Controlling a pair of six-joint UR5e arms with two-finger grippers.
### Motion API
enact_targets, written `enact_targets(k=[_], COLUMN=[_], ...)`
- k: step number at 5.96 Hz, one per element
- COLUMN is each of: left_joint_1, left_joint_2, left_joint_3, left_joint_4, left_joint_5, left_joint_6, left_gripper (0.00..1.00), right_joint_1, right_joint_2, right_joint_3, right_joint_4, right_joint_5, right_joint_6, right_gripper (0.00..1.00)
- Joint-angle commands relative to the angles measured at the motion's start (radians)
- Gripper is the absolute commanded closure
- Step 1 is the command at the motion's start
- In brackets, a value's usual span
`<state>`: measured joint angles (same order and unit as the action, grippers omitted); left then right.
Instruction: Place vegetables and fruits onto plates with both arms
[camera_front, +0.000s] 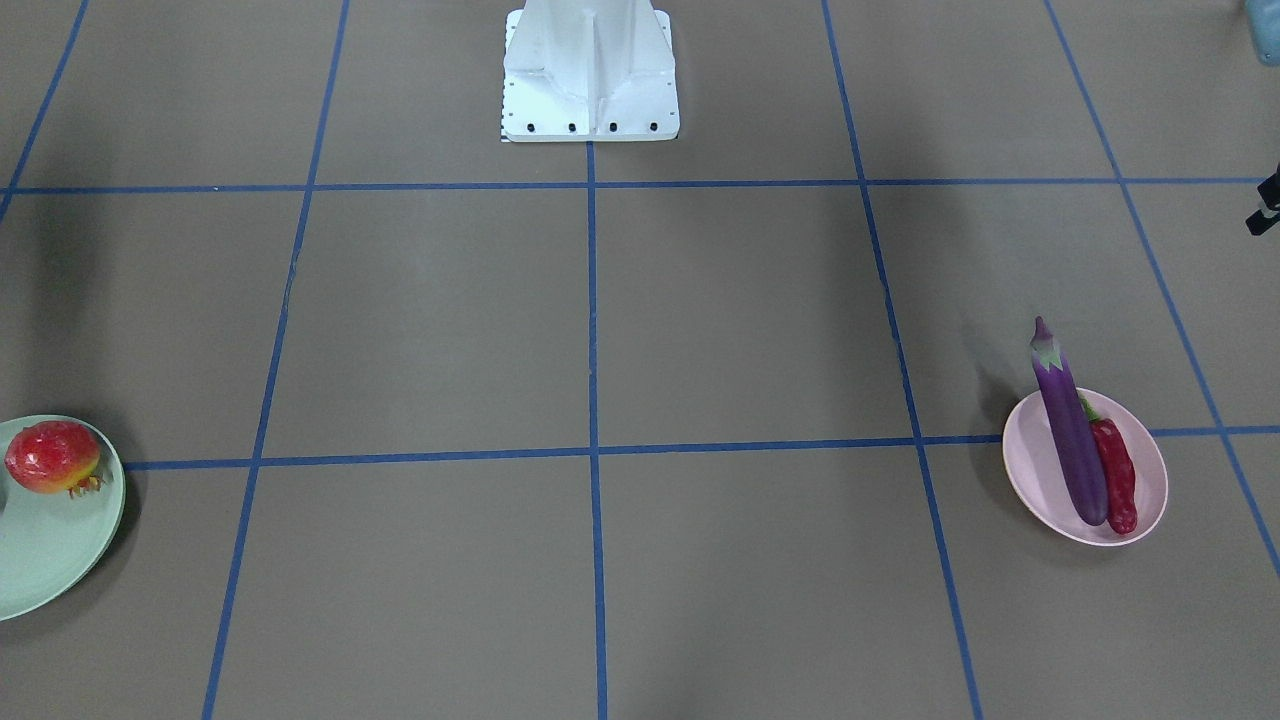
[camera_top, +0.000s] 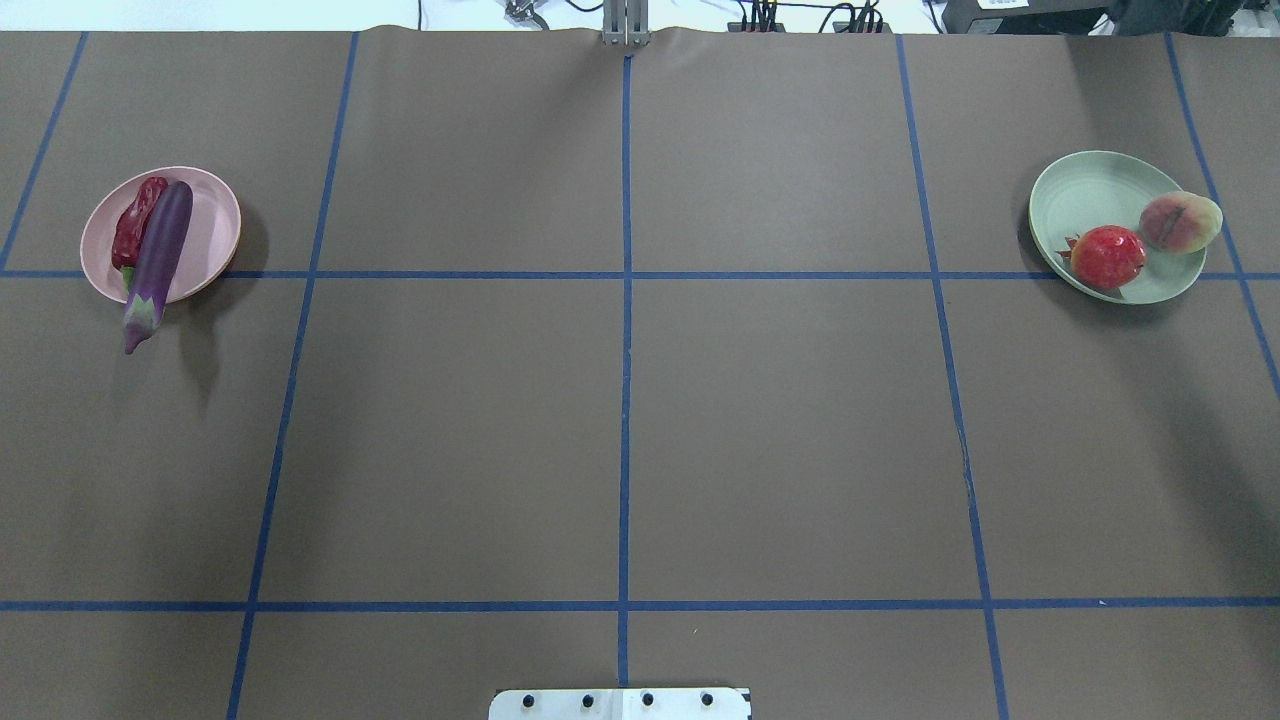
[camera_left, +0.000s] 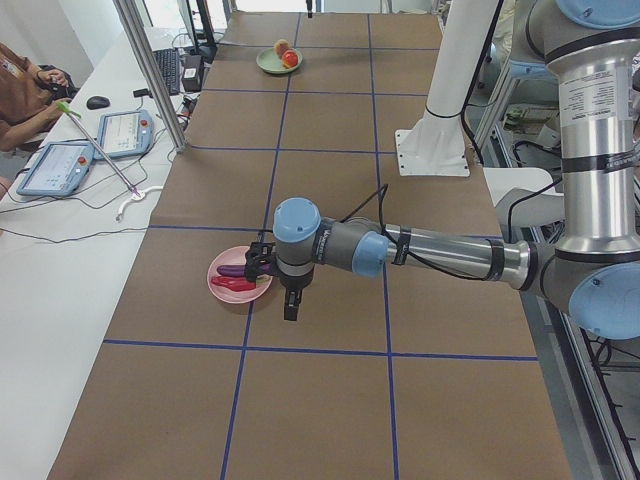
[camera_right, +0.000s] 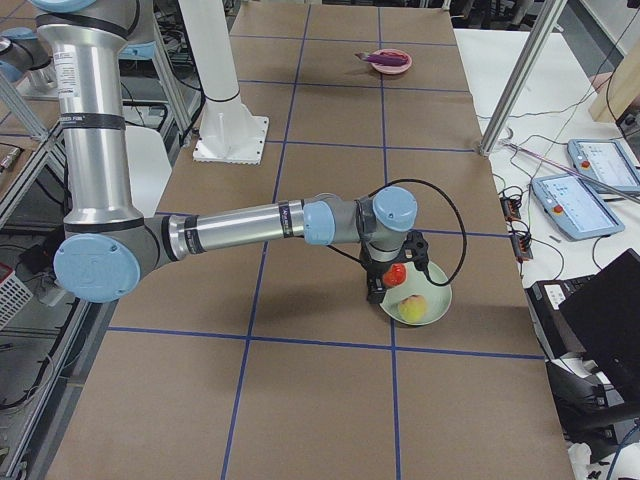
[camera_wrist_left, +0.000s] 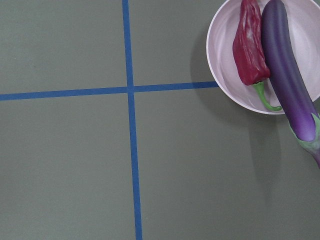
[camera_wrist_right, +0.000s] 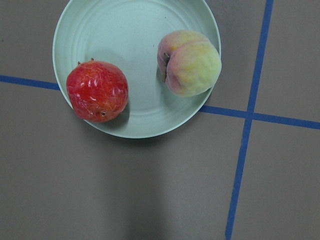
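Eggplant (camera_top: 155, 262), chili (camera_top: 135, 218) on pink plate (camera_top: 215, 225), left; pomegranate (camera_top: 1107, 256), peach (camera_top: 1180, 222) on green plate (camera_top: 1090, 195), right. Left arm (camera_left: 440, 255), right arm (camera_right: 240, 222) jaws: I can't tell. Arm labels (camera_left: 600, 100) unreadable.

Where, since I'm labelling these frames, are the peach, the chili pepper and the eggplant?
peach (camera_wrist_right: 190, 62): right wrist view, middle of its yellow-pink skin.
chili pepper (camera_wrist_left: 250, 47): left wrist view, middle of its red body.
eggplant (camera_top: 160, 245): overhead view, midway along its purple body.

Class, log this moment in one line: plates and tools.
pink plate: eggplant, chili | green plate: pomegranate, peach | left tool: beside pink plate, state unclear | right tool: beside green plate, state unclear
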<state>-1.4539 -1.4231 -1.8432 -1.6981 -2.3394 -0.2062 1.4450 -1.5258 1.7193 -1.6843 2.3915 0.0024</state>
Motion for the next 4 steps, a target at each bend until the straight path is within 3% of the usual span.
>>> enact_targets(k=[1,4], left_joint_1=[0.0,0.0], left_joint_2=[0.001,-0.005], left_joint_3=[-0.004,0.001], left_joint_4=[0.0,-0.002], left_joint_5=[0.006,0.035], left_joint_6=[-0.028,-0.025], left_gripper=[0.0,0.0], right_joint_1=[0.0,0.0], right_joint_2=[0.003,-0.001], right_joint_3=[-0.001,-0.003], right_joint_4=[0.0,0.002], right_joint_5=[0.0,0.003], right_joint_6=[-0.001,0.001], right_gripper=[0.0,0.0])
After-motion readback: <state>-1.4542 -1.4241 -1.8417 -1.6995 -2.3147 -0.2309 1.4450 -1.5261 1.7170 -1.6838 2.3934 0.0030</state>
